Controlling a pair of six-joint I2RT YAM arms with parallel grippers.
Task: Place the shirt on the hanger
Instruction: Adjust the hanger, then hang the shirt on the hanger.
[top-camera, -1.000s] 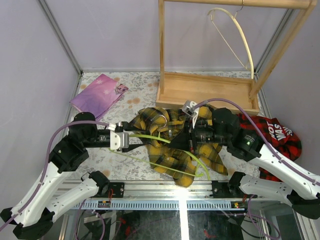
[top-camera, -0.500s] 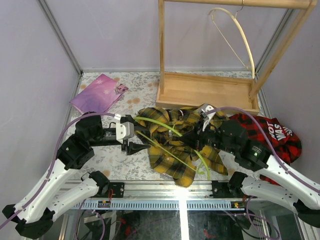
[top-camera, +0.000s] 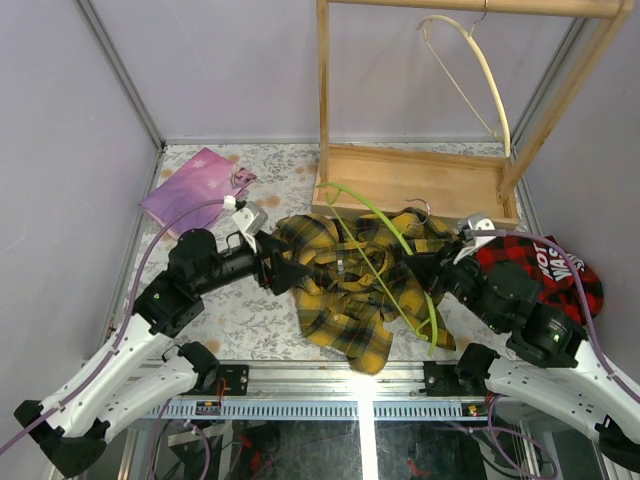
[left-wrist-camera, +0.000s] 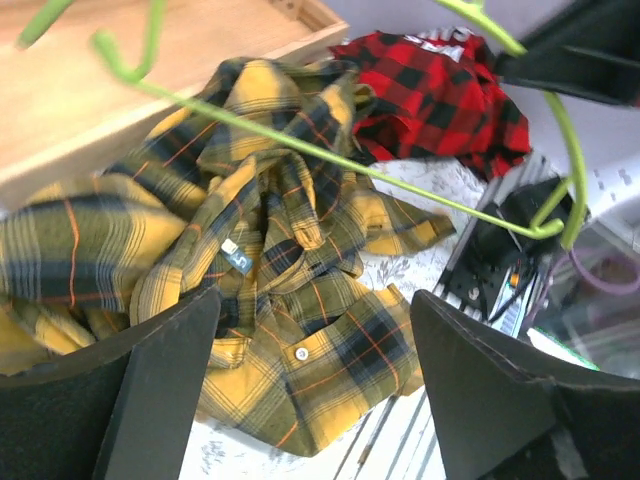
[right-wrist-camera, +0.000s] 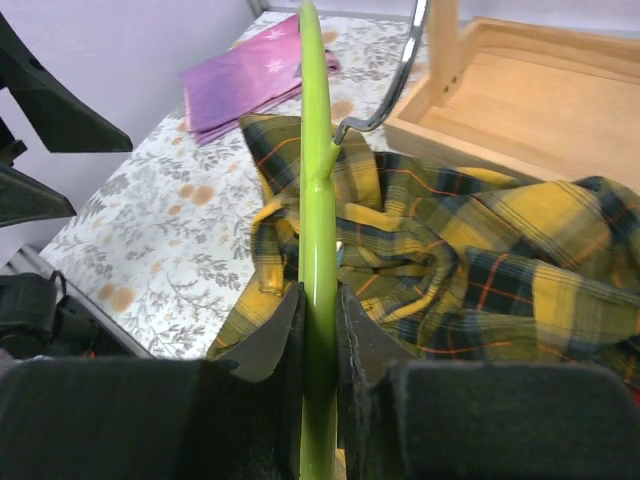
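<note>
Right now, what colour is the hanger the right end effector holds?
Pale yellow-green hanger; clearest in right wrist view.

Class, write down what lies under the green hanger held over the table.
The crumpled yellow-and-black plaid shirt lies under the hanger, which the right gripper holds. Whatever the shirt covers is hidden.

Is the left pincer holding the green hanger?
No: the left pincer stands open and empty, while the hanger crosses farther off, over the shirt.
</note>
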